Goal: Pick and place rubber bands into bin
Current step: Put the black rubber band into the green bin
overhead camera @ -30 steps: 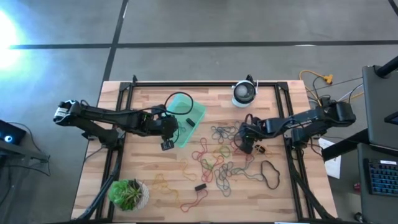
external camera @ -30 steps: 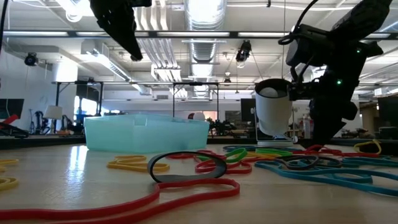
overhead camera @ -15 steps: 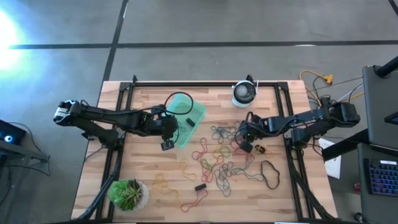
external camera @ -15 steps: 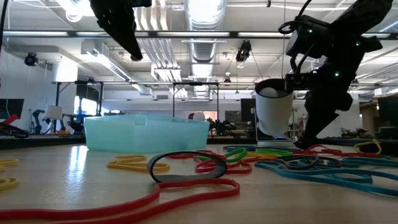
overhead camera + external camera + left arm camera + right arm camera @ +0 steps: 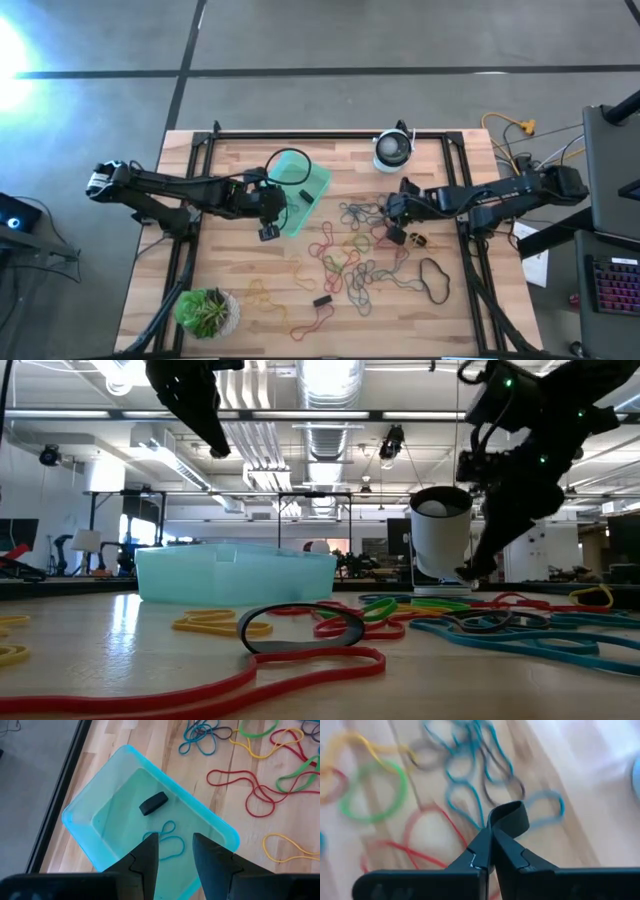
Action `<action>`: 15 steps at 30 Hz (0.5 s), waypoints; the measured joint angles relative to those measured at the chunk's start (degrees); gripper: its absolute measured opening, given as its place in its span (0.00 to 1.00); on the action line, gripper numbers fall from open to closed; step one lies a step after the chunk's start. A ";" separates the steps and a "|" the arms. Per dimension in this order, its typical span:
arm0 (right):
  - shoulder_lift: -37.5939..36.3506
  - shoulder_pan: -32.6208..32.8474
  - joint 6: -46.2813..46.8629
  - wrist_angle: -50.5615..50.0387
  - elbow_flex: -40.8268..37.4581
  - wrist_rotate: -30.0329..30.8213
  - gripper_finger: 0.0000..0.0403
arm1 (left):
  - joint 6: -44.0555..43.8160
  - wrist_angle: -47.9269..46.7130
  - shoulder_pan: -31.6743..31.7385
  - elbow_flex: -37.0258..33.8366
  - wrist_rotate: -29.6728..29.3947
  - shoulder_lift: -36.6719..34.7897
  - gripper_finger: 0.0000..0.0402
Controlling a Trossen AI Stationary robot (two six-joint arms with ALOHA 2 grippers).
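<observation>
Many rubber bands (image 5: 355, 245) in red, green, yellow, blue and grey lie loose on the wooden table's middle and right. The teal bin (image 5: 300, 190) stands at the far left; inside it lie a black band (image 5: 153, 803) and a blue band (image 5: 167, 837). My left gripper (image 5: 173, 840) hovers open above the bin with nothing between its fingers. My right gripper (image 5: 492, 837) is to the right of the pile, raised above the table (image 5: 470, 573) and shut on a wide black band (image 5: 509, 817). My right gripper pinches the wide black band between its two fingertips, on a folded part (image 5: 495, 822). A short loop of it (image 5: 517, 815) sticks out past the tips. The fingers slant down toward the table's left. The band shows clear of the table.
A white-and-black round device (image 5: 393, 150) stands at the far edge behind the right gripper. A potted plant (image 5: 207, 312) sits at the near left corner. A large black band (image 5: 435, 280) and a small black piece (image 5: 322, 300) lie near the front.
My right gripper has risen from the bands on the table and moved a little toward the table's left, tipping as it went; its tip now hangs above the table.
</observation>
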 joint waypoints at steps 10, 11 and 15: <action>-0.38 0.67 -14.96 30.86 0.04 -0.11 0.02 | 1.67 0.02 -0.05 0.00 -7.03 0.00 0.26; 0.29 0.65 -16.37 34.90 0.06 -0.43 0.02 | 1.64 0.02 -0.07 0.00 -8.24 -0.04 0.26; 4.24 -0.74 -19.79 47.49 0.33 -2.84 0.02 | 1.54 0.21 -0.10 0.00 -11.60 -0.66 0.26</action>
